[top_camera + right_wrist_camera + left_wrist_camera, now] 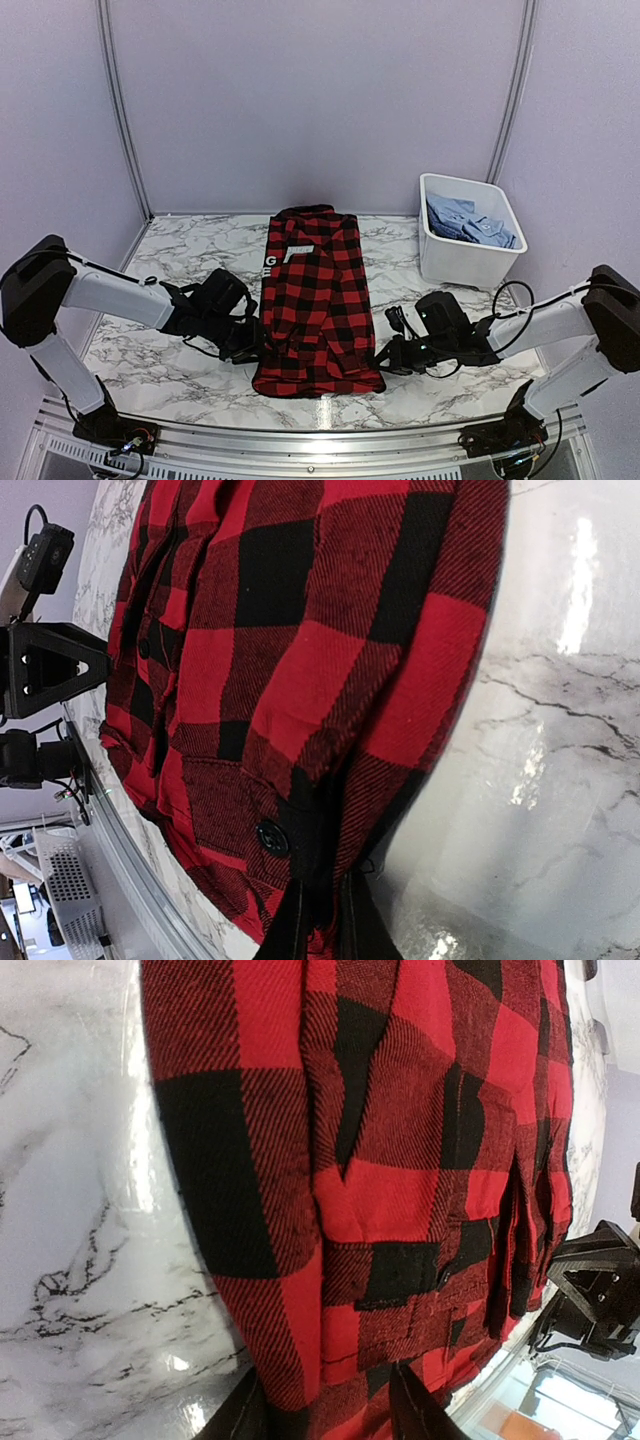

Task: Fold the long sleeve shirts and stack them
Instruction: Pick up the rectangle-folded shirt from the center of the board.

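Red-and-black flannel shirt, right gripper pinching edge, left gripper part-open astride edge

The whole counter is seen from above and behind the arm bases by the fixed overhead view, at a distance. The checked shirt is seen very close and low by each wrist view: its left edge is faced from the left, its right edge from the right. The shirt's near hem is shared by all three.
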Motion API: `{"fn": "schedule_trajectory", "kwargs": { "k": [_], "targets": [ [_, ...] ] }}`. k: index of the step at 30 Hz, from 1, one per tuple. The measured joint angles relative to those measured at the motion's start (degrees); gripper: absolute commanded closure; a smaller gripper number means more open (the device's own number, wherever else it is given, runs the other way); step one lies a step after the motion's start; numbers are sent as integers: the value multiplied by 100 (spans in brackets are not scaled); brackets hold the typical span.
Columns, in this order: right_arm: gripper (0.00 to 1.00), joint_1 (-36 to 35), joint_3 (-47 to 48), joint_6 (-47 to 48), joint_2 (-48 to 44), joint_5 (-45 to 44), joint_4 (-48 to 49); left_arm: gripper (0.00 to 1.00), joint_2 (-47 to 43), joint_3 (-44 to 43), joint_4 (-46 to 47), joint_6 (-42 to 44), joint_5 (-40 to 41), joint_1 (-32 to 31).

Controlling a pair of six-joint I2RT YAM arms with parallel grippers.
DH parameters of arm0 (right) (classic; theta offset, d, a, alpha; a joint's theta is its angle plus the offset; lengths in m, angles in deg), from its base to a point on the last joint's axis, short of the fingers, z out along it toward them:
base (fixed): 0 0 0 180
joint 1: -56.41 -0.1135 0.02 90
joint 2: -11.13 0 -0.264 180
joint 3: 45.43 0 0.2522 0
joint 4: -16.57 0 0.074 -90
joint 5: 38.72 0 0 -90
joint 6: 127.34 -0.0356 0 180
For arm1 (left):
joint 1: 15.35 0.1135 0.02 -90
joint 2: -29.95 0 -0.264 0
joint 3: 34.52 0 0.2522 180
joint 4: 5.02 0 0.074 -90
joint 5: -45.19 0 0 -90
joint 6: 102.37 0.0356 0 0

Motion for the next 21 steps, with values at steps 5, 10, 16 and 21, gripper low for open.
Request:
{"fn": "schedule_trajectory", "kwargs": {
  "k": [5,10,16,21],
  "targets": [
    [93,0,0,0,0,7,0,62,-4,-4,0,-33,20,-4],
    [95,0,28,-2,0,22,-2,74,81,-50,9,-125,61,-7],
    [100,0,46,-17,-2,50,0,89,131,-63,22,-249,68,-7],
    [100,0,111,-24,-4,55,-50,100,131,-68,20,-323,66,-7]
  ]
}}
